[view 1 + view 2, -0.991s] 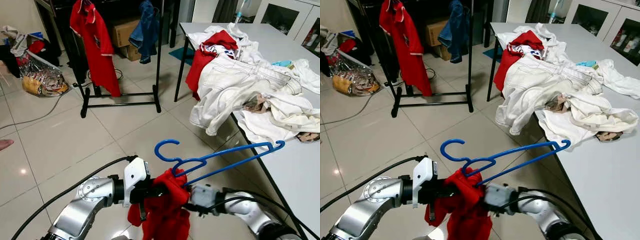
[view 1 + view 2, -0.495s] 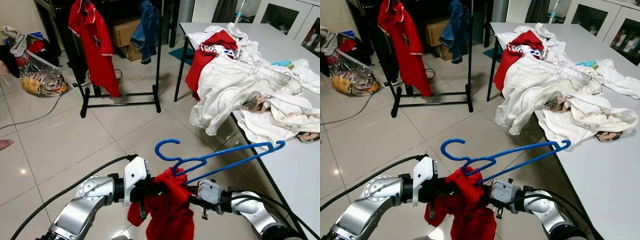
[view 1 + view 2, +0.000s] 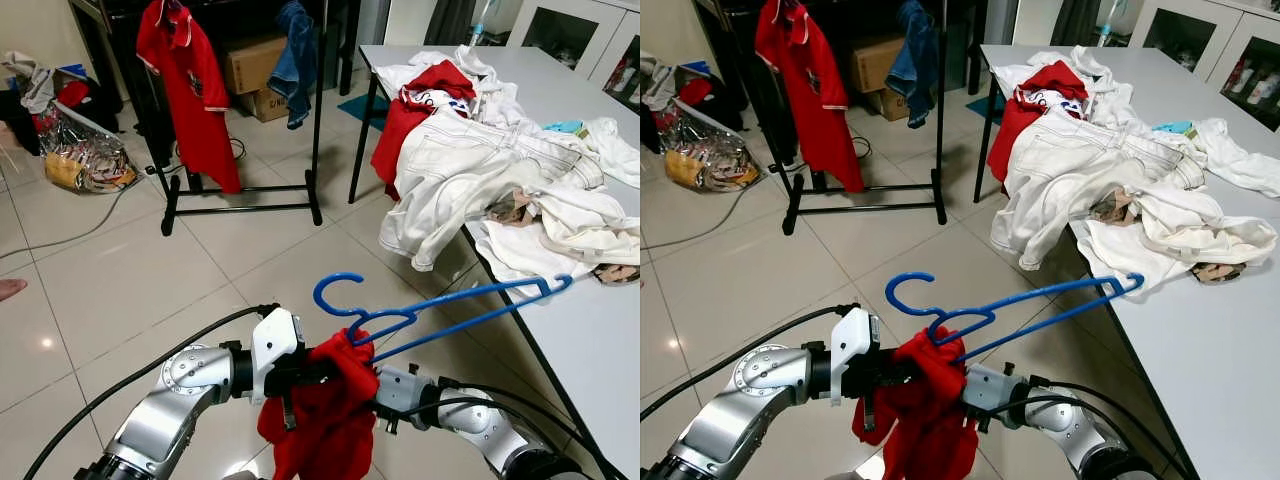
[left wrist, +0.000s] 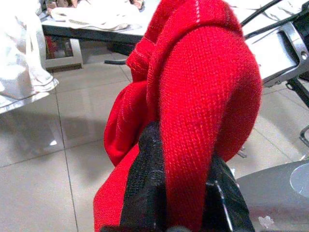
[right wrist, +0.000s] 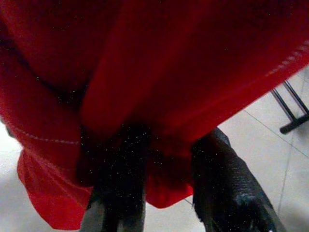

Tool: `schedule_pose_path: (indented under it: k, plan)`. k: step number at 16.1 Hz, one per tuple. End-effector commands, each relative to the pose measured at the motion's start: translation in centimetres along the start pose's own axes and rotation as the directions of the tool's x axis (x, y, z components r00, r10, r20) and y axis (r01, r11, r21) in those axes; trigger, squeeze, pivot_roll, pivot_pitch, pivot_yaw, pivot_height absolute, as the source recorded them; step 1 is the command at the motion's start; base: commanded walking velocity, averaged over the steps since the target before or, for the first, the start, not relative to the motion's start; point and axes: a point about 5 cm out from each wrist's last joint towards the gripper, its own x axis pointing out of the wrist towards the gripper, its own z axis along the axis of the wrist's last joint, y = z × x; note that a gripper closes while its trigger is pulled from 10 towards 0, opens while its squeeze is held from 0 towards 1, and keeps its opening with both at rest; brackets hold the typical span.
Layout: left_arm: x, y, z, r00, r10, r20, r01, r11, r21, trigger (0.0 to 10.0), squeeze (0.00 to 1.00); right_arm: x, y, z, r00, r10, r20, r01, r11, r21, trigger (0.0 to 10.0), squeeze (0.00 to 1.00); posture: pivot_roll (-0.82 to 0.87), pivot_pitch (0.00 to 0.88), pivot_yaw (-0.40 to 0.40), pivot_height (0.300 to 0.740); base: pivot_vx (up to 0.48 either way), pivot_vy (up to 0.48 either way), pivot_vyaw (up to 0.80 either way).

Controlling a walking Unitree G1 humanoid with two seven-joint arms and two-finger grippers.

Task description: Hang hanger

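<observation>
A blue plastic hanger (image 3: pixel 440 309) is held low in front of me, hook (image 3: pixel 335 290) up and to the left, its long arm reaching toward the table. A red garment (image 3: pixel 325 425) hangs bunched from its neck. My left gripper (image 3: pixel 318 372) comes in from the left and is shut on the red cloth; in the left wrist view the cloth (image 4: pixel 203 96) bulges between the black fingers (image 4: pixel 145 193). My right gripper (image 5: pixel 169 183) pushes in from the right behind the garment, with its fingers open around the red cloth (image 5: pixel 159 72).
A black clothes rack (image 3: pixel 318 100) stands ahead on the tiled floor, holding a red polo shirt (image 3: pixel 195 90) and a denim piece (image 3: pixel 295 60). A white table (image 3: pixel 600 350) on the right carries a heap of white and red clothes (image 3: pixel 480 160). Bags (image 3: pixel 80 150) lie far left.
My right gripper has barely moved. The hanger has shifted slightly right and its long arm has tilted up a little. The left arm has edged right.
</observation>
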Motion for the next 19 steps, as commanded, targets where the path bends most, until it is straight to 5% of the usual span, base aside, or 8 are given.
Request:
schedule_pose_path:
  k: [1, 3, 4, 5, 11, 19]
  plan:
    - [0.4, 0.1, 0.4, 1.0, -0.018, -0.001, 0.018, 0.999, 0.041, 10.0, 0.0, 0.0, -0.7, -0.1, 0.999, -0.028, -0.034, 0.027, 1.0, -0.015, 10.0, 1.0, -0.01, 0.0, -0.009, 0.74, 0.0, 0.0, 0.0]
    - [0.6, 0.2, 0.3, 1.0, -0.022, -0.001, 0.022, 0.999, 0.043, 10.0, 0.0, -0.1, -1.1, -0.4, 0.995, -0.074, -0.062, 0.073, 0.997, -0.009, 10.0, 0.96, -0.01, 0.0, -0.009, 0.74, 0.0, 0.0, 0.0]
    - [0.6, 0.2, 0.3, 1.0, -0.025, 0.0, 0.025, 0.999, 0.043, 10.0, 0.0, -0.2, -1.6, -0.4, 0.992, -0.11, -0.068, 0.111, 0.994, 0.009, 10.0, 0.6, -0.01, 0.0, -0.01, 0.74, 0.0, 0.0, 0.0]
    - [0.7, 0.2, 0.3, 1.0, -0.03, 0.001, 0.03, 0.999, 0.041, 10.0, 0.0, -0.1, -1.7, -0.4, 0.99, -0.119, -0.069, 0.12, 0.993, 0.009, 10.0, 0.0, -0.02, 0.0, -0.009, 0.74, 0.0, 0.0, 0.0]
    - [1.3, 0.2, 0.4, 0.998, -0.066, -0.001, 0.066, 0.996, 0.064, 10.0, 0.0, 1.0, 1.1, 0.3, 1.0, -0.004, 0.003, 0.004, 1.0, 0.003, 10.0, 0.0, -0.06, 0.0, 0.009, 0.74, 0.0, 0.0, 0.0]
    - [2.0, 0.6, 0.7, 0.995, -0.099, -0.007, 0.099, 0.99, 0.096, 10.0, 0.0, 1.4, 0.3, 1.0, 0.994, -0.104, 0.043, 0.098, 0.988, 0.118, 10.0, 0.0, -0.09, 0.0, 0.023, 0.74, 0.0, 0.0, 0.0]
